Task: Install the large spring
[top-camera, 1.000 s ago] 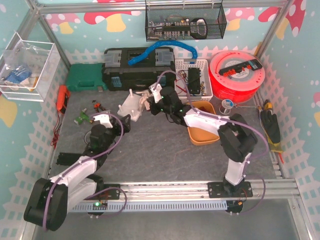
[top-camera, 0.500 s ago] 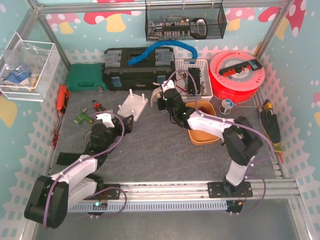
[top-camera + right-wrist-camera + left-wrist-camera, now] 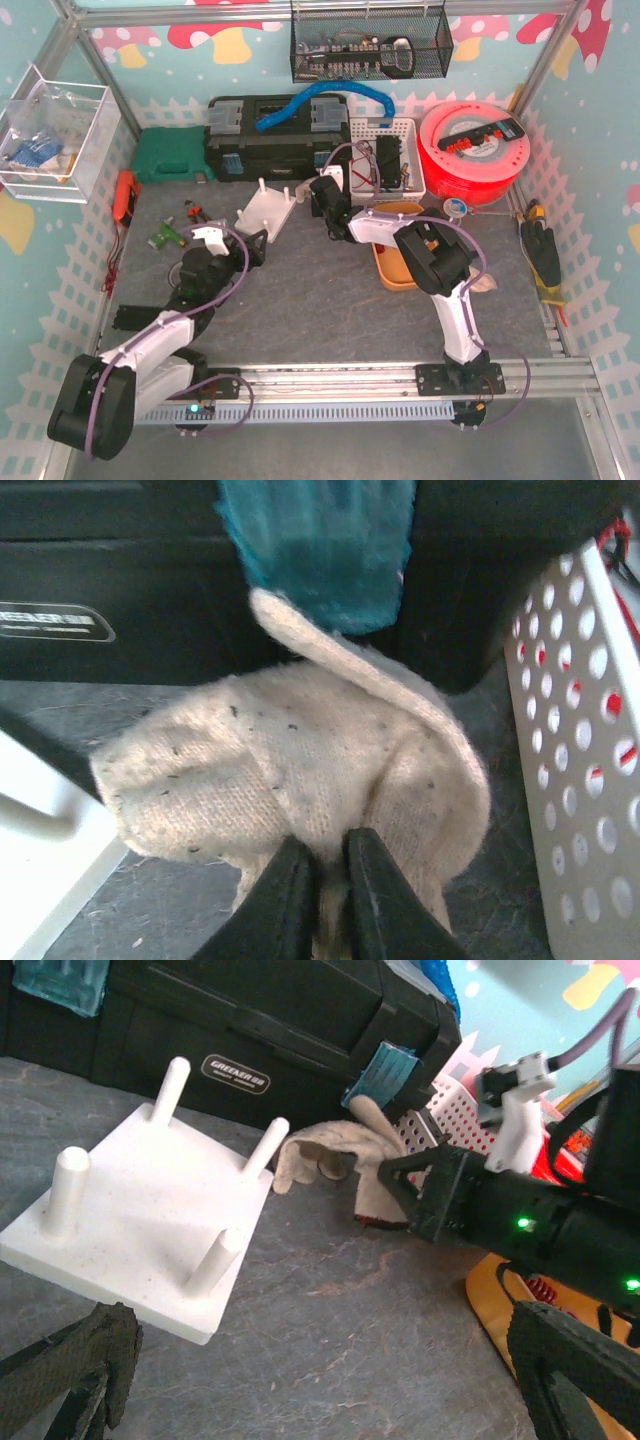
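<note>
A white base plate (image 3: 265,212) with several upright pegs lies tilted on the mat, bare in the left wrist view (image 3: 130,1230). My right gripper (image 3: 322,195) is shut on a beige knitted glove (image 3: 300,740), pinched between the fingertips (image 3: 325,865) just in front of the black toolbox. The glove (image 3: 325,1155) hangs right of the plate's far corner. My left gripper (image 3: 320,1380) is open and empty, raised over the mat, facing the plate. A red coil (image 3: 540,1288) shows in the orange tray (image 3: 490,1305), mostly hidden by the right arm.
The black toolbox (image 3: 270,140) stands behind the plate, with a white perforated basket (image 3: 385,150) and a red spool (image 3: 475,150) to its right. A green case (image 3: 172,155) and small tools (image 3: 180,225) lie at the left. The orange tray (image 3: 384,268) sits under the right arm.
My right gripper has drawn the glove away from the plate, right and back toward the toolbox, and the right arm has folded in over the orange tray. The left arm has not moved.
</note>
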`<state>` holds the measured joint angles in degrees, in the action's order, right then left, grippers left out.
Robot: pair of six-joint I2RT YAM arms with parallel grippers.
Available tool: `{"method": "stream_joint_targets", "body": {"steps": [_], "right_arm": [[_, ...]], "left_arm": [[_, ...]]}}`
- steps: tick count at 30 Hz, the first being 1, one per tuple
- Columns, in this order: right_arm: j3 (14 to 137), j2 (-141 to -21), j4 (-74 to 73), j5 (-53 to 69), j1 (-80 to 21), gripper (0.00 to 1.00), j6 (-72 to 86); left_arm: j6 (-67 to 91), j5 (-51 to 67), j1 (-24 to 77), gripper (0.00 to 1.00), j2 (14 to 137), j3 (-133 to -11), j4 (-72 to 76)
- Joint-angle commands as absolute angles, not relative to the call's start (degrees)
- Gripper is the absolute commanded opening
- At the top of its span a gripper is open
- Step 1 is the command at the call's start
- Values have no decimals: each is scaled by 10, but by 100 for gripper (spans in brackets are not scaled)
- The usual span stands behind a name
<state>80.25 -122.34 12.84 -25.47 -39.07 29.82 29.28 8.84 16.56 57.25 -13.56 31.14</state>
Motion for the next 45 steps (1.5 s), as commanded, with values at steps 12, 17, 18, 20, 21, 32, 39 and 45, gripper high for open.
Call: {"method": "stream_joint_targets", "body": {"steps": [12, 17, 18, 20, 21, 32, 39, 45], "right_arm": [[783, -1152, 74, -187, -384, 56, 301], [728, -1071, 55, -115, -384, 65, 279], [718, -1054, 48, -99, -384, 67, 270], [693, -1015, 32, -86, -384, 71, 257], [681, -996, 20, -88, -384, 71, 254], [510, -804, -57, -140, -356, 65, 265], [431, -751, -91, -144, -276, 53, 308], [427, -756, -147, -156, -237, 45, 363]], "left_arm": [[267, 94, 181, 99, 561, -151, 315], [245, 101, 204, 99, 573, -166, 310], [242, 105, 210, 99, 574, -168, 312], [233, 113, 224, 99, 579, -172, 317], [227, 117, 230, 99, 582, -173, 318], [171, 109, 319, 99, 609, -202, 312], [161, 88, 337, 99, 623, -207, 313], [158, 82, 340, 99, 623, -208, 310]]}}
